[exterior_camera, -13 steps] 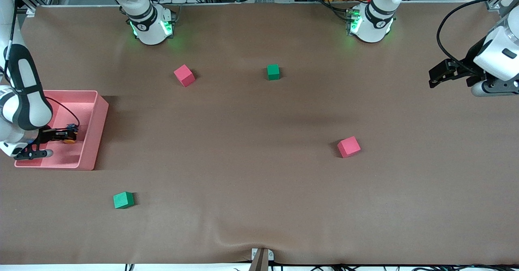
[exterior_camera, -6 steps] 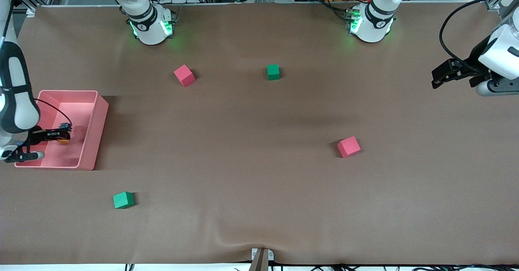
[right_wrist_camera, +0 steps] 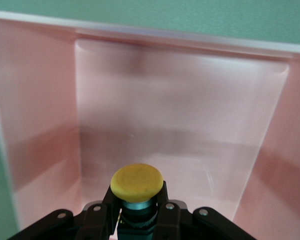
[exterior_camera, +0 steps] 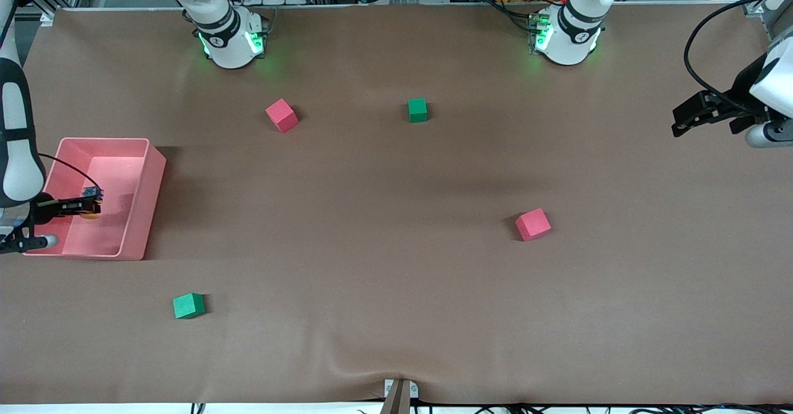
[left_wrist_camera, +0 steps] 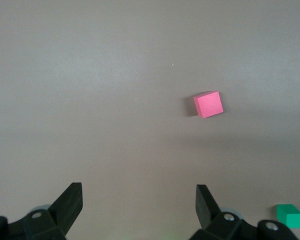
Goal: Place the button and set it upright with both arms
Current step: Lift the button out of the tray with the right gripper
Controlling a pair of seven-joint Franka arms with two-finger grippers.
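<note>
Here the right gripper (exterior_camera: 87,208) hangs over the pink bin (exterior_camera: 137,198) at the middle left edge of the front view, its fingers (right_wrist_camera: 102,210) clamped on the button (exterior_camera: 90,214). The right wrist view shows the button's round orange-yellow cap (right_wrist_camera: 137,181) sticking out from between the fingers, with a dark body and a bluish band just under it, and the bin's pale pink floor and walls spread out underneath. The button is in the air above the inside of the bin, not resting on its floor.

The left gripper (exterior_camera: 689,119) waits at the upper right edge of the front view, over bare brown counter (exterior_camera: 372,277), with its fingers (left_wrist_camera: 70,202) spread wide and holding nothing. Its wrist view looks down on the counter, with one red cube (left_wrist_camera: 208,104) and a green cube (left_wrist_camera: 289,215) at the lower right corner of that frame.

Four cubes lie on the counter in the front view: a red cube (exterior_camera: 282,115) and a green cube (exterior_camera: 417,110) in the upper middle, well apart from each other; a second red cube (exterior_camera: 533,224) right of centre; and a second green cube (exterior_camera: 188,305) at the lower left, below the bin. The two arm bases glow green along the top edge.
</note>
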